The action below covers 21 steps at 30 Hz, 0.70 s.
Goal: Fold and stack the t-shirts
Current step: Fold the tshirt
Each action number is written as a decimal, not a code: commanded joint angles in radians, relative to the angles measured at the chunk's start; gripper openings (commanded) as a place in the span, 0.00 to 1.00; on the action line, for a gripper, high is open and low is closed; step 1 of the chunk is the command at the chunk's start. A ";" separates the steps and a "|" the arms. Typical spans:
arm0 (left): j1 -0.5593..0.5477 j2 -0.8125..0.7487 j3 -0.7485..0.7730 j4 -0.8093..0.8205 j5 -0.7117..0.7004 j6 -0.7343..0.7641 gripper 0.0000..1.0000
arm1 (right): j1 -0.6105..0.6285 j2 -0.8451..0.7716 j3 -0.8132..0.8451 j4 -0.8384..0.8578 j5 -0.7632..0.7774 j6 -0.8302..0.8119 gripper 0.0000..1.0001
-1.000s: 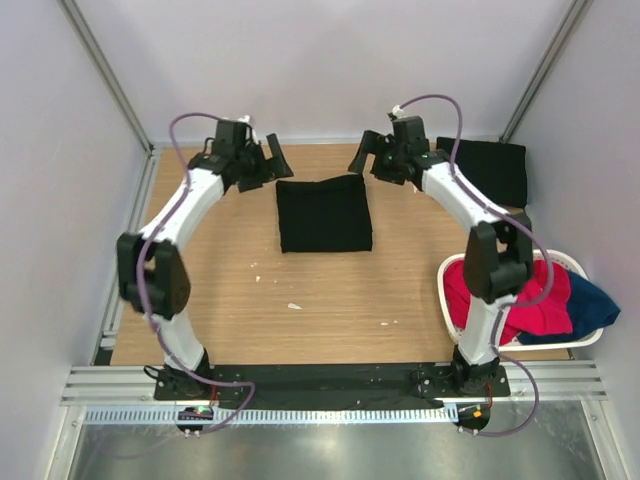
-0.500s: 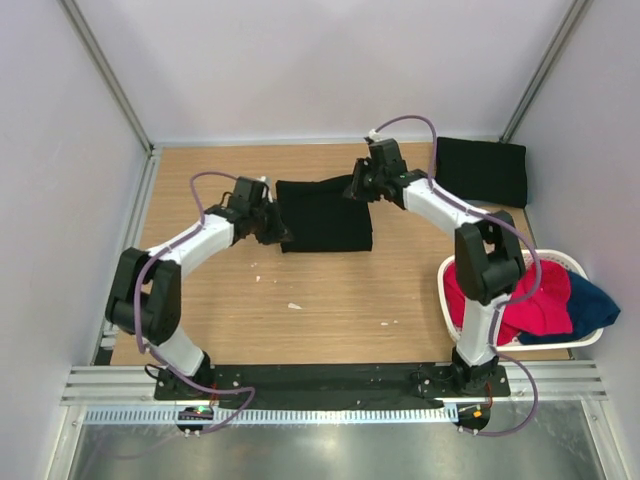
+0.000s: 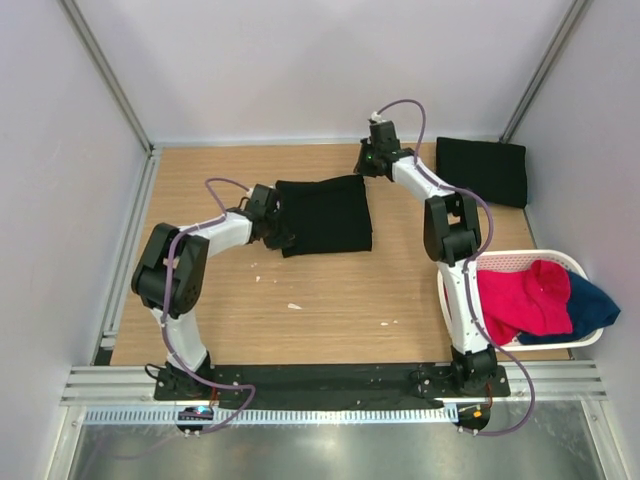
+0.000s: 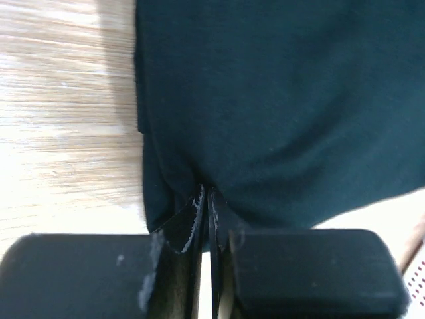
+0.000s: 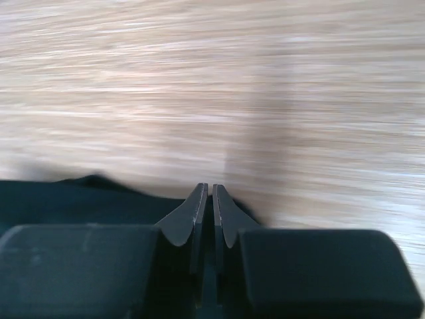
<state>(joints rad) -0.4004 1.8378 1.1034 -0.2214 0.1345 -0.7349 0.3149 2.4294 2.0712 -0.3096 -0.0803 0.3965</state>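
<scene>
Both arms dropped onto folded shirt (image 3: 323, 214) lying mid surface (image 3: 210, 320); left fingers (image 4: 188, 226) clenched on near-left corner, right fingers (image 5: 191, 214) closed at far-right corner, hold unclear. Open both together, let layers go

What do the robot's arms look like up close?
The left arm and right arm share white tube-like links and chunky black joints, each with a looping purple cable. The left tool and right tool are black blocks with two slim dark wedge fingers.
</scene>
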 commanded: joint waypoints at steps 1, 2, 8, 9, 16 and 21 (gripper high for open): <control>-0.014 0.020 0.046 -0.022 -0.073 -0.032 0.05 | -0.039 0.005 0.029 -0.023 0.017 -0.047 0.14; -0.015 0.031 0.046 -0.027 -0.076 -0.034 0.04 | -0.054 0.008 0.030 -0.022 -0.005 -0.045 0.14; -0.064 0.021 0.073 -0.088 -0.114 -0.002 0.04 | -0.082 0.037 0.122 -0.025 -0.072 -0.061 0.14; -0.069 0.011 0.082 -0.105 -0.116 0.000 0.04 | -0.083 0.036 0.142 -0.032 -0.088 -0.065 0.15; -0.072 -0.093 0.235 -0.245 -0.127 0.052 0.26 | -0.094 -0.087 0.208 -0.115 -0.162 -0.076 0.77; -0.068 -0.173 0.368 -0.374 -0.220 0.098 0.92 | -0.094 -0.269 0.043 -0.149 -0.156 -0.097 1.00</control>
<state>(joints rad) -0.4728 1.7756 1.3922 -0.5083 -0.0120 -0.6746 0.2169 2.3386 2.1826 -0.4282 -0.2153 0.3218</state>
